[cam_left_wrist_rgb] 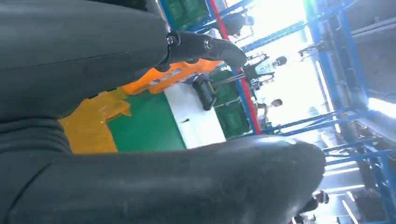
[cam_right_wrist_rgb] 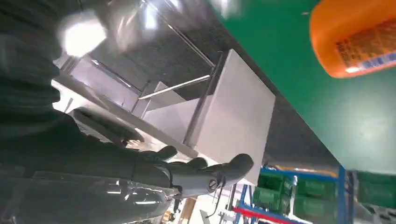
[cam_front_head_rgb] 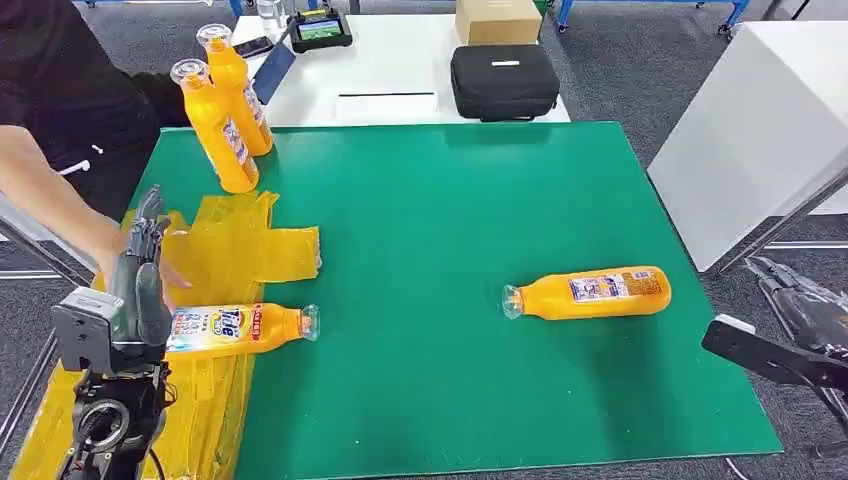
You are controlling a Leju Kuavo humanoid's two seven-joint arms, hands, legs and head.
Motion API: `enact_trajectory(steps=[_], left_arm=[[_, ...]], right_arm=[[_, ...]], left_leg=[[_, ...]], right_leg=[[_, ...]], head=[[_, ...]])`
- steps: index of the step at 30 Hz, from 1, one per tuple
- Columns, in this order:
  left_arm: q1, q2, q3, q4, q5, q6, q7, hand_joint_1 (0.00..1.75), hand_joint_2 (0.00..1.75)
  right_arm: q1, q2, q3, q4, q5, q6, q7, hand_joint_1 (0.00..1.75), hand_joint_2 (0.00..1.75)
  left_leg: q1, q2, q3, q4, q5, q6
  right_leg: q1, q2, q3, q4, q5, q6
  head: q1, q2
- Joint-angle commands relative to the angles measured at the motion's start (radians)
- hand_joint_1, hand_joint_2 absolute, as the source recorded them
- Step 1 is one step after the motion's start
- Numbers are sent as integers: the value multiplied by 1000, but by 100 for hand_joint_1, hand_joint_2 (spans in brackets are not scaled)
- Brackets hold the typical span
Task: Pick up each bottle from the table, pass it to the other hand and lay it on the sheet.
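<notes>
An orange bottle lies on the crumpled yellow sheet at the left of the green mat, cap toward the middle. My left hand is at the bottle's base end, fingers stretched up and apart, gripping nothing; the left wrist view shows its thumb and fingers spread. A second orange bottle lies on the mat at the right, and its base shows in the right wrist view. My right hand hangs off the table's right edge, empty, fingers loosely apart. Two more orange bottles stand at the mat's far left corner.
A person's arm reaches in from the left, with the hand on the sheet just behind my left hand. On the white table beyond are a black case, a cardboard box and a tablet. A white table stands to the right.
</notes>
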Motion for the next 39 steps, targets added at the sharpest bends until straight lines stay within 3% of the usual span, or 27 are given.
enact_trajectory(steps=[1,10,25,39], left_arm=[[-44,-16,-61,13,7,8,-1,0,0],[-46,-12,-64,13,14,9,-3,0,0],[-113,-26,-130,28,41,19,13,0,0],[-125,-18,-140,37,67,26,2,0,0]], right_arm=[[-182,-1,185,224,28,15,-7,0,175],[-188,-8,199,230,28,15,-8,0,175],[-500,51,543,500,43,5,-66,0,175],[-594,116,693,629,36,-36,-76,0,175]], left_leg=[[1,3,5,-1,-1,-2],[1,1,3,-1,-1,-2],[1,6,5,-1,-1,-2],[1,3,5,-1,0,-2]], right_leg=[[1,4,5,-3,0,-2],[1,2,3,-2,0,-2],[1,6,5,-2,1,-1],[1,4,5,-2,1,-1]], head=[[0,0],[0,0],[0,0],[0,0]])
